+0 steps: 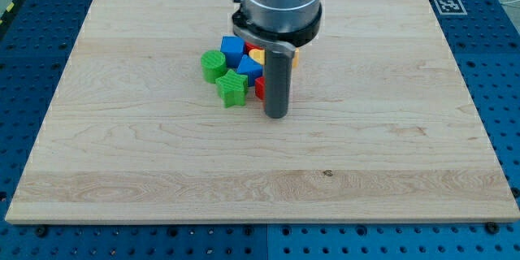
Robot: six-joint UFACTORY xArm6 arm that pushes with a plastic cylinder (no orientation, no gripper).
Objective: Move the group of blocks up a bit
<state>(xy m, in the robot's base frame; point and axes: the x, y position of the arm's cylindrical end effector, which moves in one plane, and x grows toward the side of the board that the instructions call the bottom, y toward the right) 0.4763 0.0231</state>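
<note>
Here, my tip [277, 115] rests on the tabletop [122, 162] at the cluster's lower right, just beside a red block [259, 88]. This rod end effector has no jaws and holds nothing. The green cylinder [214, 64], green star [231, 88], blue cube [232, 47], another blue block [249, 67] and a partly hidden yellow block [257, 52] huddle above the tabletop's centre, with open wood between them and the top edge.

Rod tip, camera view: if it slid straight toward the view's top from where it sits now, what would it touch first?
Probably the red block. My tip sits at the group's lower right, just right of that block. The rod hides what lies directly above my tip, so a yellow block could be next; depth is unclear.
</note>
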